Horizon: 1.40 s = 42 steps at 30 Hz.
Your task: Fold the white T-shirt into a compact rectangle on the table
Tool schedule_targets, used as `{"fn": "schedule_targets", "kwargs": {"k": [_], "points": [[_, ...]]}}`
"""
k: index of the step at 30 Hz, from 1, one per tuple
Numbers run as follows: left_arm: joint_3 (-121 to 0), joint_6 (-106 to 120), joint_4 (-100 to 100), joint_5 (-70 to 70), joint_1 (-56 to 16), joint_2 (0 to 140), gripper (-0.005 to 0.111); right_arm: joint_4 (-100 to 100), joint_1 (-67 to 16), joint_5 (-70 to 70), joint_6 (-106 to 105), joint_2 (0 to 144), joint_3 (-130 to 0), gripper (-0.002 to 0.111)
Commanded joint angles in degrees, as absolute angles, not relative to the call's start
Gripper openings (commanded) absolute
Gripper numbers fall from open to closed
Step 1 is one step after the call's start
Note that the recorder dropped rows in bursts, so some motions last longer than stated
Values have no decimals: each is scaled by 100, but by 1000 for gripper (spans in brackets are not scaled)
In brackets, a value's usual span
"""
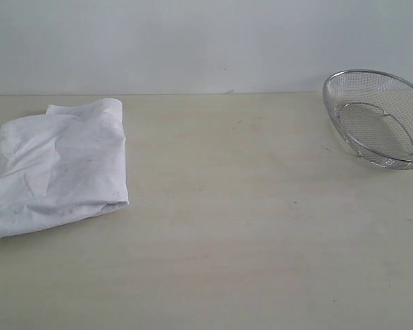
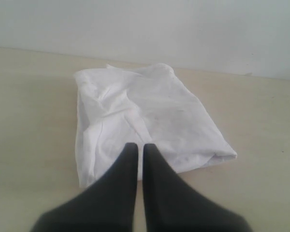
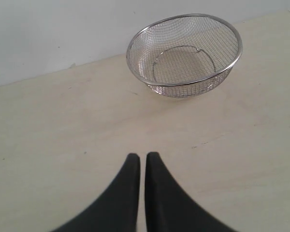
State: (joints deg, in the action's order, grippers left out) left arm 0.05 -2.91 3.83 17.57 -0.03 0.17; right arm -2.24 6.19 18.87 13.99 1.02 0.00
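Bright, even, diffuse light, slightly washed out. The white T-shirt (image 1: pixel 58 165) throws only a thin soft shadow onto the table (image 1: pixel 248 227) along its near edge. In front of it, the left gripper (image 2: pixel 140 147) blurs toward its base.

Left hand (image 2: pixel 136 145): two matte black fingers (image 2: pixel 117 188), smooth-faced, each broad at the base and curving in to a narrow rounded tip. A thin pale slit runs between them. Right hand (image 3: pixel 140 155): same build, same black finish, same curved taper. Outlines blur slightly near the base.
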Motion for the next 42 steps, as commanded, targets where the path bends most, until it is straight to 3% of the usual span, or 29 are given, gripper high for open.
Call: {"fn": "schedule_targets", "kwargs": {"k": [1,42], "points": [[0,-342,364,1763,14,0,5,-126,625,1848,1485,70,0,0],[0,-342,364,1763,14,0,5,-95,625,1728,1485,70,0,0]]}}
